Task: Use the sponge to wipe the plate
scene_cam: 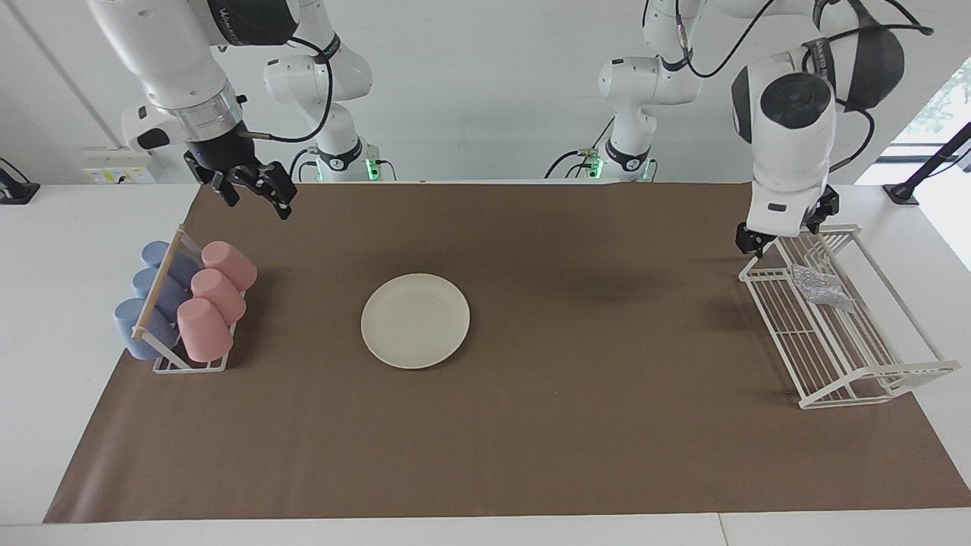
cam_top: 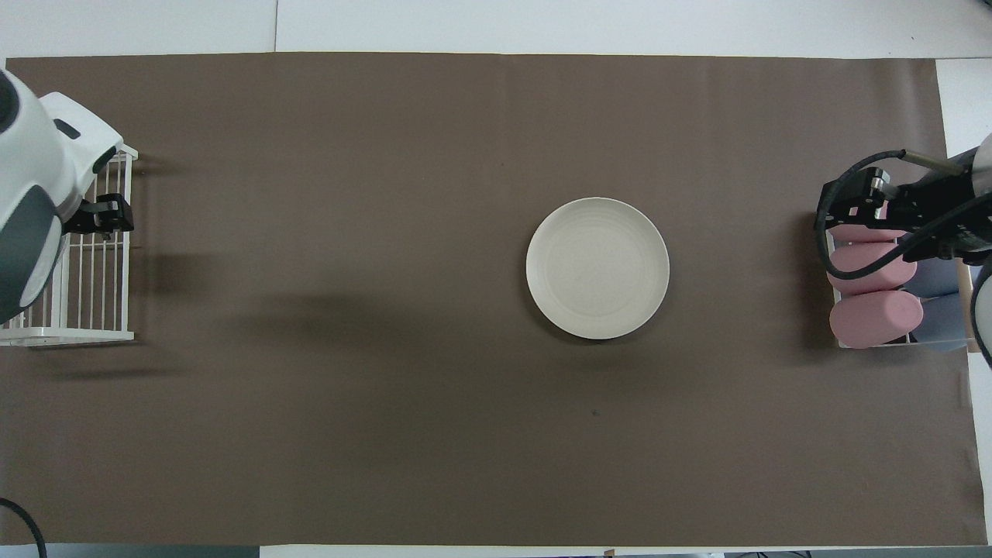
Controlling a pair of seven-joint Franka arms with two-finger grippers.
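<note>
The cream-white plate (scene_cam: 415, 321) (cam_top: 597, 267) lies flat on the brown mat near the table's middle, with nothing on it. The silvery, wrinkled sponge (scene_cam: 821, 288) lies inside the white wire rack (scene_cam: 842, 356) at the left arm's end of the table. In the overhead view the left arm covers the sponge. My left gripper (scene_cam: 785, 227) hangs open just over the end of the rack that holds the sponge, touching nothing. My right gripper (scene_cam: 258, 203) (cam_top: 860, 217) is open and empty, up in the air over the cup rack.
A small rack (scene_cam: 182, 303) (cam_top: 876, 318) holds pink and blue cups lying on their sides at the right arm's end. The brown mat (scene_cam: 576, 440) covers most of the white table. In the overhead view the wire rack (cam_top: 85, 294) shows partly under the left arm.
</note>
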